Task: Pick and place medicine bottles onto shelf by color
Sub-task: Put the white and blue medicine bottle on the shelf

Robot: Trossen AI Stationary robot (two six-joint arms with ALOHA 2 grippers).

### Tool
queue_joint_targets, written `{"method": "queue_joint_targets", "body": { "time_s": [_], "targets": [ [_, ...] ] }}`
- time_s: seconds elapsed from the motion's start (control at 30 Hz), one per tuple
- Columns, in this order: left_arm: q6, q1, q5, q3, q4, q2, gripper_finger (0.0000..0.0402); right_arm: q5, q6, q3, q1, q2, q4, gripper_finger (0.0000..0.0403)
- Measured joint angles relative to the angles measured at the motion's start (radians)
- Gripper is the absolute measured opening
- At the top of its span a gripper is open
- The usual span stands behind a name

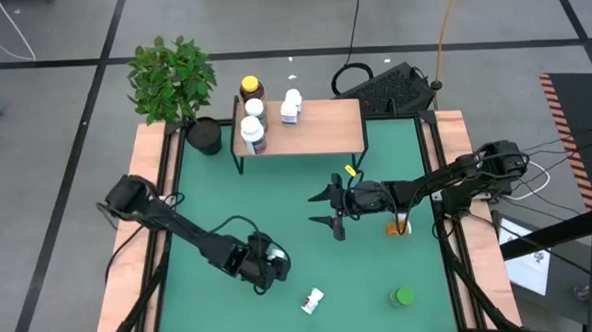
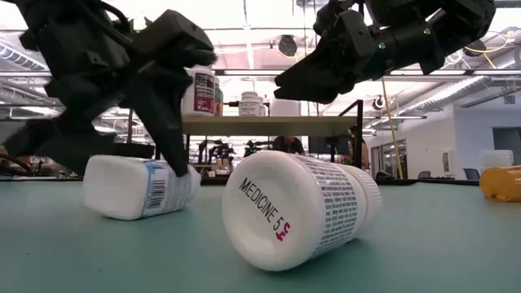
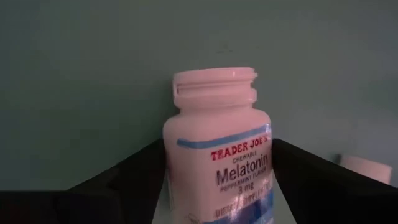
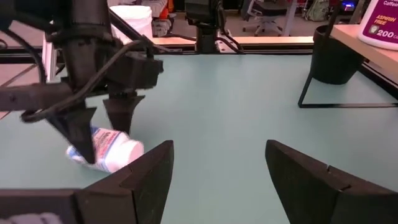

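My left gripper (image 1: 265,265) stands over the near middle of the green table, shut on a white Melatonin bottle (image 3: 217,149) that lies on its side (image 2: 134,189). My right gripper (image 1: 331,206) hovers open above the table's middle (image 4: 217,168), holding nothing. A white "MEDICINE 5" bottle (image 2: 297,210) lies on its side near the front edge (image 1: 312,301). An orange bottle (image 1: 399,225) sits under the right arm, and a green one (image 1: 403,297) stands near right. The wood-topped shelf (image 1: 324,130) carries an amber yellow-capped bottle (image 1: 251,88) and four white-capped ones (image 1: 254,123). My left gripper pinches the Melatonin bottle's labelled body (image 3: 186,168) between its two fingers (image 3: 130,177), one on each side, across the bottle. The fingers come from above, pointing down (image 2: 175,146). The bottle lies on its side on the table.
A black pot with a green plant (image 1: 188,91) stands beside the shelf's left end. A dark keyboard-like object (image 1: 398,86) lies beyond the shelf's right end. Wooden rails (image 1: 162,192) border the green mat. Open mat lies between the shelf and the two grippers.
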Motion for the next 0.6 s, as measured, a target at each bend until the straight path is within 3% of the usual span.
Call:
{"method": "queue_joint_targets", "body": {
  "time_s": [0.2, 0.33, 0.6],
  "targets": [
    [0.023, -0.001, 0.029, 0.004, -0.007, 0.031, 0.0283, 0.000, 0.000, 0.000, 0.000, 0.000, -0.007, 0.0247],
    [0.062, -0.005, 0.029, 0.003, -0.021, 0.018, 0.0258, 0.000, 0.023, 0.000, 0.000, 0.000, -0.013, 0.0247],
    [0.150, -0.007, 0.026, 0.002, -0.030, 0.015, 0.0244, 0.001, 0.168, 0.000, 0.022, 0.007, -0.007, 0.0247]
  ]
}}
